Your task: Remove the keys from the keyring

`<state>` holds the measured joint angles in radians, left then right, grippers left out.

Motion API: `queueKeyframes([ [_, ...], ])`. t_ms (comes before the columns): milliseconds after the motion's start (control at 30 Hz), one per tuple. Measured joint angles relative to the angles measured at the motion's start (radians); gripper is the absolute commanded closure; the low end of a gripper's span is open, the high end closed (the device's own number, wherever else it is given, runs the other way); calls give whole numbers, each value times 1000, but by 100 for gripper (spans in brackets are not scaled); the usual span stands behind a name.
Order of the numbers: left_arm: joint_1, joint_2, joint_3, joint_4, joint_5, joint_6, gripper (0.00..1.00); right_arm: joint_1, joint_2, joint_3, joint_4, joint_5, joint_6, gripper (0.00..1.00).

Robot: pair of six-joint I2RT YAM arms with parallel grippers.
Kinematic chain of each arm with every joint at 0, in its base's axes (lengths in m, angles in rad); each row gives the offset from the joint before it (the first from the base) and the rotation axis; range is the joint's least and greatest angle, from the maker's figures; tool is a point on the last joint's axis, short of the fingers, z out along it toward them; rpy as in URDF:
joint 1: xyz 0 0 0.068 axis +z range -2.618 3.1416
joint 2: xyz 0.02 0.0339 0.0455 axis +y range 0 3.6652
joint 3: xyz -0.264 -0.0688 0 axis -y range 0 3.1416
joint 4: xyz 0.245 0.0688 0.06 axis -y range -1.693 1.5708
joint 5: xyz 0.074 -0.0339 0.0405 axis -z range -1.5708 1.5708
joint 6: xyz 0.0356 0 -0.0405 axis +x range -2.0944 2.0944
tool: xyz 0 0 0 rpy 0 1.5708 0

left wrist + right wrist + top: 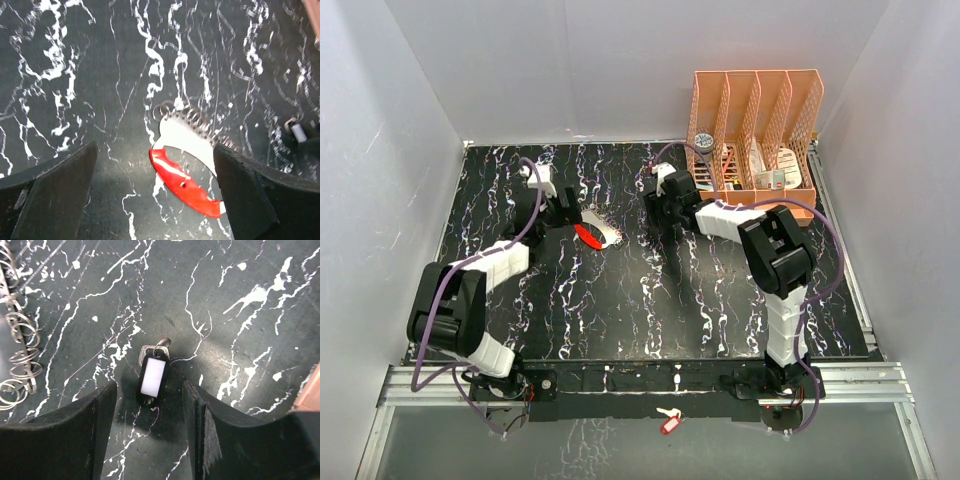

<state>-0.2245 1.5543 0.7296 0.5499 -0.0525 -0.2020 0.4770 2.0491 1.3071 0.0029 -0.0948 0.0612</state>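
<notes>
The left hand (155, 150) hovers over the black marbled table (75, 75), fingers spread wide and holding nothing. Between them, toward the lower right of the left wrist view, lies the keyring (184, 184), its bright red crescent flat on the table. A curved metal plate extends upward from it as a pale silvery sheet edged with small wire loops. The keyring sits nearer the finger on the right of the frame than the one on the left. It looks light, stiff and slick, and would likely skate on the table if nudged. The thicker red crescent appears the surest place to pinch, leaving the wire loops free. The right hand (149, 385), also spread and empty, straddles a black tag (151, 376) with a white label, apart from the red piece. An orange file rack (755, 130) stands at the upper right of the overhead view.
</notes>
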Motion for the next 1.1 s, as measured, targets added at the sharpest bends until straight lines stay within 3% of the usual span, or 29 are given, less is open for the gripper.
queueKeyframes([
  [233,0,-40,209,-282,-46,-46,1,0,-204,-47,-23,16,17,47],
  [567,-5,-284,92,-372,-134,-80,1,2,-642,-273,81,93,46,46],
  [800,-22,-349,88,-385,-219,-80,1,2,-830,-407,82,212,50,42],
  [1100,-27,-392,67,-408,-254,-87,1,2,-980,-450,82,401,79,42],
])
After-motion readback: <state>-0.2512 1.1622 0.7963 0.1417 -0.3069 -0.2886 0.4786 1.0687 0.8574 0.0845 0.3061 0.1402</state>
